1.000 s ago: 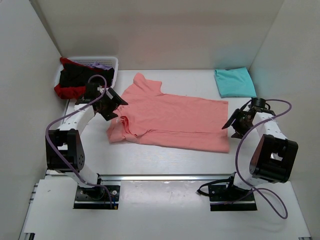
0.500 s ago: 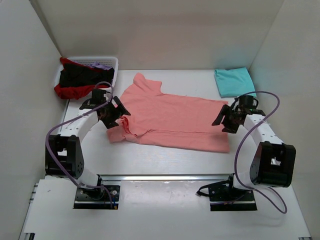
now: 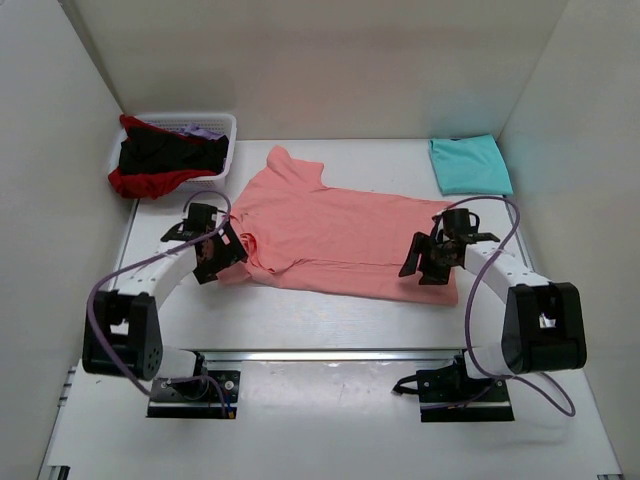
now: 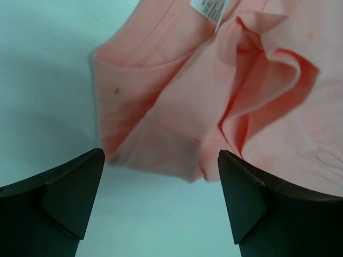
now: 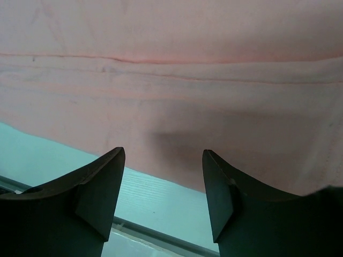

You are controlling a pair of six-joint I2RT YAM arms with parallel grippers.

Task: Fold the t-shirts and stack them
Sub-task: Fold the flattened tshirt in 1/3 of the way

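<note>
A salmon-pink short-sleeved cotton t-shirt lies spread flat across the middle of the white surface, its collar and sleeves toward the left and its hem toward the right, as two robot arms reach in from the near edge. The left gripper hangs over the shirt's near left corner with its jaws spread wide and nothing between them; its wrist camera shows the rumpled near sleeve and a fold of cloth in the gap between the dark fingers, with a small white sewn-in label at the top of the picture. The right gripper sits over the near right part of the shirt by the hem, its jaws about half apart and gripping nothing; from its wrist view a crease in the cloth runs across the frame and the cloth's edge meets the bare surface just between the fingers, though whether they touch the fabric cannot be told. A folded turquoise t-shirt rests at the far right corner, well apart from the pink one. At the far left stands a white slatted plastic basket holding a black t-shirt, a red t-shirt spilling over its near side and a lilac t-shirt at the back.
</note>
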